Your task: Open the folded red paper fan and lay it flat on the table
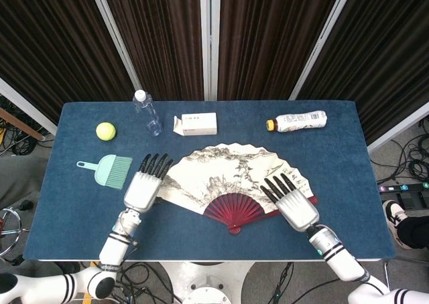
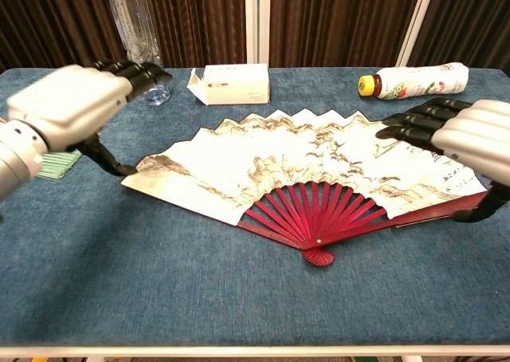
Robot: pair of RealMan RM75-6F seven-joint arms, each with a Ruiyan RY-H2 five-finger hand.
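Note:
The red paper fan [image 1: 231,183] [image 2: 303,171] lies spread open and flat on the blue table, its red ribs and pivot toward the near edge. My left hand [image 1: 144,187] [image 2: 68,103] hovers at the fan's left end with fingers stretched out straight, the thumb just beside the paper edge, holding nothing. My right hand [image 1: 295,203] [image 2: 470,135] hovers over the fan's right end, fingers also stretched flat, its thumb close to the red outer rib.
Along the far side stand a clear water bottle [image 1: 146,111] [image 2: 139,35] and a white carton [image 1: 196,124] [image 2: 231,84], with a drink bottle [image 1: 297,121] [image 2: 414,80] lying on its side. A yellow ball [image 1: 105,130] and a green brush [image 1: 107,169] lie at the left.

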